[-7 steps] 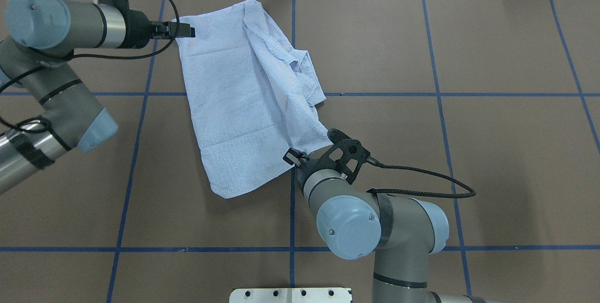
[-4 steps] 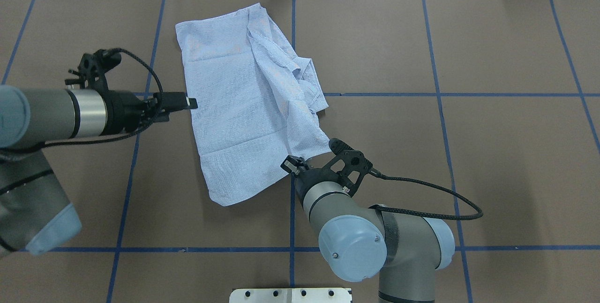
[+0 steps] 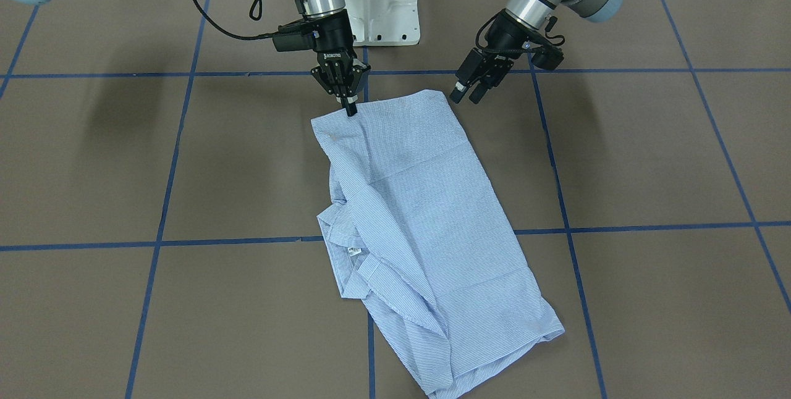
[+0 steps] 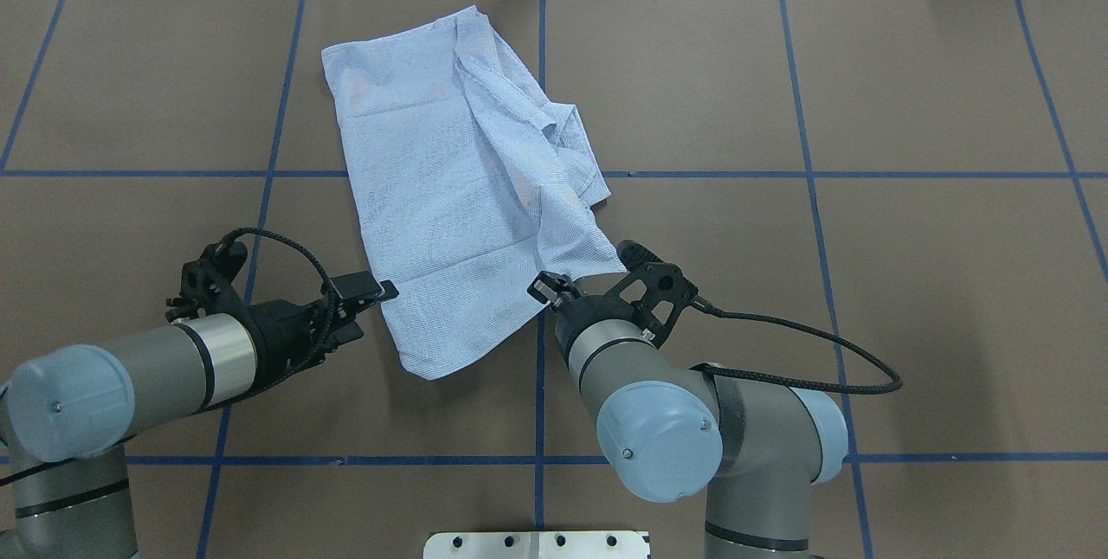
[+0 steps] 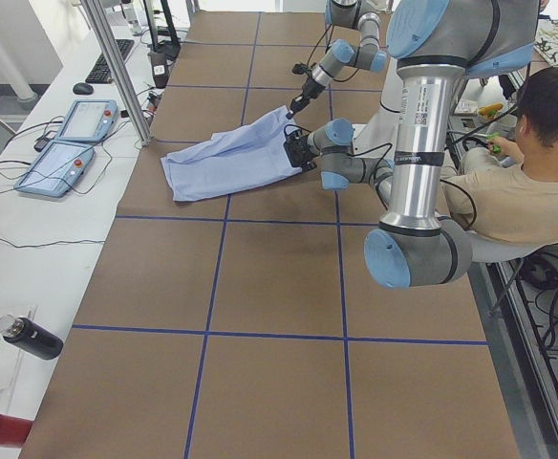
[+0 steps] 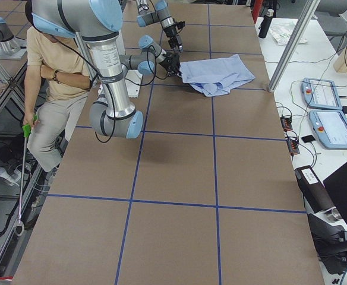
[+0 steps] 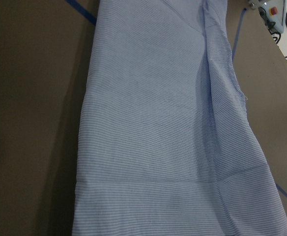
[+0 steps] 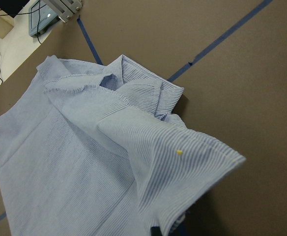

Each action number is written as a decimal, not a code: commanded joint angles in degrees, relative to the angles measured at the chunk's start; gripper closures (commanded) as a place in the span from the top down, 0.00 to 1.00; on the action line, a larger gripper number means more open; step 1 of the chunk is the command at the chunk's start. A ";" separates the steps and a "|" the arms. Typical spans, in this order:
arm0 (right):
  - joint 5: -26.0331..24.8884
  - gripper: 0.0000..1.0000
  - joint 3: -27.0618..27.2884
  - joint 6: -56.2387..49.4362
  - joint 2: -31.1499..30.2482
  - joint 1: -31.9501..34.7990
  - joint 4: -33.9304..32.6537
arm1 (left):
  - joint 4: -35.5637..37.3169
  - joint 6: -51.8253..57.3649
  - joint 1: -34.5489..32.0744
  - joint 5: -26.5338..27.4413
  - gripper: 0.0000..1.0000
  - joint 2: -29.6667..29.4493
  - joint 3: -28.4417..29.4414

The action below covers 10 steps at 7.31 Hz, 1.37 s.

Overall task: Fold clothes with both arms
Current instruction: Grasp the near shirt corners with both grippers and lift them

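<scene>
Front-facing: shirt (image 3: 426, 220) lies flat mid-table (image 3: 649, 158), running toward the far edge. Right hand (image 3: 350, 107) is pinched tight on its robot-side corner. Left hand (image 3: 465, 95) has fingers apart, empty, just off the other robot-side corner. White neck label (image 3: 353, 251), print too small to read.

Overhead: a second ago the left hand was at the shirt's far corner; now it's at the robot-side end.

Left wrist: striped cloth only.

Right wrist: collar (image 8: 148, 86).

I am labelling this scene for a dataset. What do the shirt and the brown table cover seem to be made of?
Shirt: thin woven cloth, likely cotton or a blend, matt; fine stripes show and it creases softly. Table cover: probably brown paper or thin card, matt; it lies flat without shine.
</scene>
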 commanded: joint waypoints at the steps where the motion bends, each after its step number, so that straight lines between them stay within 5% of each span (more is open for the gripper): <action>1: 0.25 0.00 0.48 -0.64 -0.59 1.12 0.00 | 0.05 -5.57 5.83 4.95 0.79 -0.11 1.01; 6: 0.17 0.00 1.18 -0.64 -0.76 1.12 0.00 | 0.05 -7.70 7.62 7.00 0.76 -7.14 8.14; 7: 0.17 0.00 1.27 -0.64 -0.85 1.12 0.00 | 0.05 -8.31 7.62 7.70 0.59 -7.15 8.05; 9: 0.08 0.00 1.27 -0.64 -1.46 1.04 0.00 | -0.04 -9.02 7.54 7.70 0.00 -6.71 7.35; 10: 0.08 0.00 1.27 -0.64 -1.64 1.12 0.00 | -0.04 -8.58 7.45 7.70 0.00 -6.45 6.57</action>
